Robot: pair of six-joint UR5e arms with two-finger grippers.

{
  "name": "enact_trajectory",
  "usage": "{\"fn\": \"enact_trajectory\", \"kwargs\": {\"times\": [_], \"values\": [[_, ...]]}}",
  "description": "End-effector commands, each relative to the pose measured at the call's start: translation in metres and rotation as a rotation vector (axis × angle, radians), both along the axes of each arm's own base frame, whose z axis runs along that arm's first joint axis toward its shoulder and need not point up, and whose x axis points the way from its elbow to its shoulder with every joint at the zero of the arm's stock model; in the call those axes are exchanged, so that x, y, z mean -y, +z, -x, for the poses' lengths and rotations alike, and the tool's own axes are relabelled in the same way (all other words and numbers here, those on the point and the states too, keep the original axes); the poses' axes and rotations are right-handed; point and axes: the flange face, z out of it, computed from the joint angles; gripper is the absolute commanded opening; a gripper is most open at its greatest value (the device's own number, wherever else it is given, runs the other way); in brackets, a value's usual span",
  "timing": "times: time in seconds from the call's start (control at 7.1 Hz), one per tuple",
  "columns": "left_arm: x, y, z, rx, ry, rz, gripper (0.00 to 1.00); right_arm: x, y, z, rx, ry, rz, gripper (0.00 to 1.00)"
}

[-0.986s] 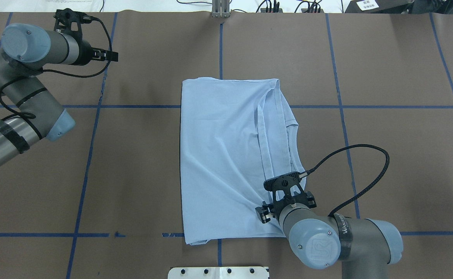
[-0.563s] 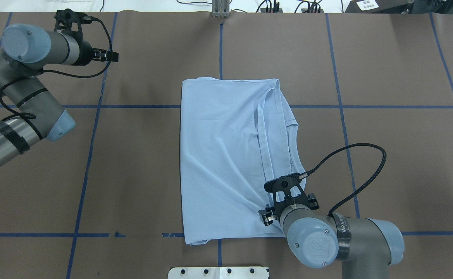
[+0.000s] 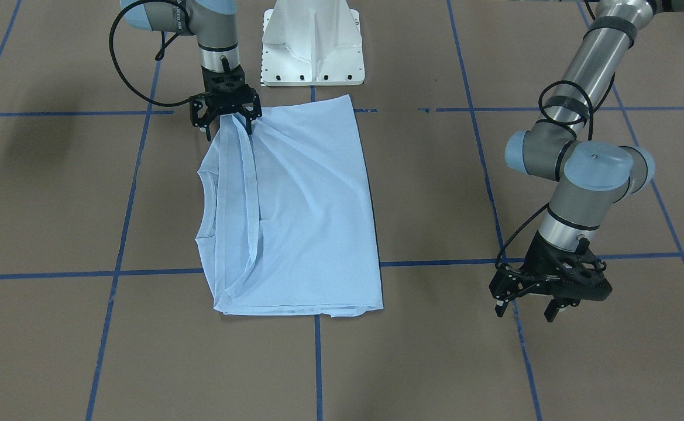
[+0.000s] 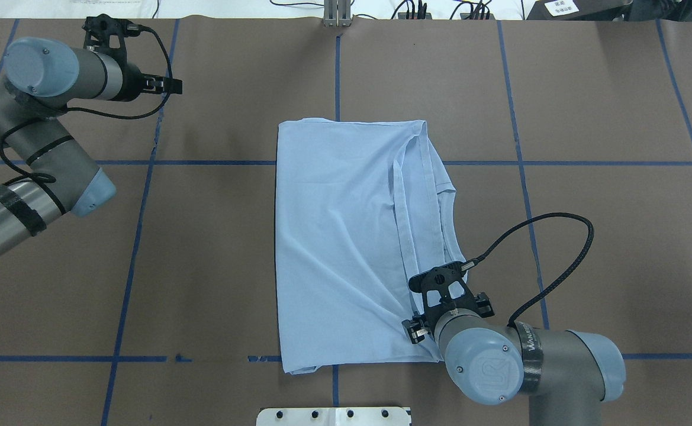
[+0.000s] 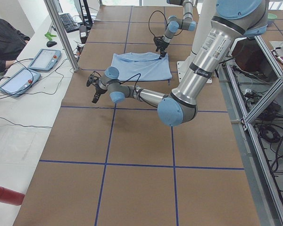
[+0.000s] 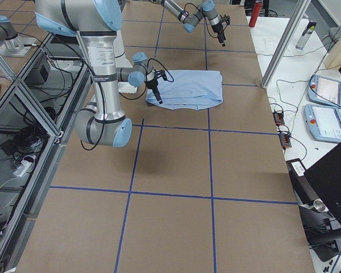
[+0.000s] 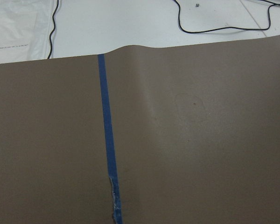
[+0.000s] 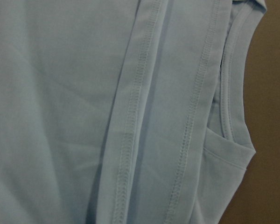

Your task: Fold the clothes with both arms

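The pale blue T-shirt (image 4: 334, 236) lies folded lengthwise in the middle of the table (image 3: 301, 204), its neckline on the robot's right side. My right gripper (image 3: 229, 130) stands over the shirt's near right corner (image 4: 425, 319). Its fingers look spread and sit astride a bunched ridge of cloth, and creases fan out from there. The right wrist view is filled with shirt hems (image 8: 130, 121). My left gripper (image 3: 526, 313) hangs open and empty above bare table at the far left (image 4: 168, 84), well away from the shirt. The print and label are hidden.
The white pedestal base (image 3: 312, 41) stands just behind the shirt's near edge. Blue tape lines (image 7: 106, 140) grid the brown table cover. Cables run along the far edge (image 4: 417, 9). A person (image 5: 4, 42) sits by tablets beyond that edge.
My right gripper and wrist have shifted slightly to the right. The shirt and its creases look unchanged. The left arm has barely moved.
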Motion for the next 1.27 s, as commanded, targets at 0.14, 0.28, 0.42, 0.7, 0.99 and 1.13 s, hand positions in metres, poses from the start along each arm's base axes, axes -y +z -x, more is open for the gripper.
{"fn": "enact_trajectory", "kwargs": {"times": [0.14,0.28,0.42,0.7,0.99,1.13], "values": [[-0.012,0.001,0.008,-0.01,-0.001,-0.007,1.0,0.0,-0.007,-0.022,-0.103,-0.013,0.007,1.0],[-0.013,0.001,0.009,-0.01,-0.001,-0.007,1.0,0.001,0.006,-0.026,-0.138,-0.01,0.012,1.0],[-0.013,0.001,0.009,-0.01,-0.001,-0.007,1.0,0.0,0.017,-0.031,-0.158,-0.01,0.015,1.0],[-0.014,0.003,0.01,-0.009,-0.001,-0.006,1.0,0.002,-0.001,-0.024,-0.109,0.004,0.017,1.0],[-0.015,0.003,0.009,-0.009,0.001,-0.006,1.0,0.005,-0.062,-0.002,0.011,0.028,0.019,1.0],[-0.015,0.003,0.008,-0.009,0.002,-0.006,1.0,0.007,-0.06,0.008,0.003,0.036,0.025,0.99]]}}
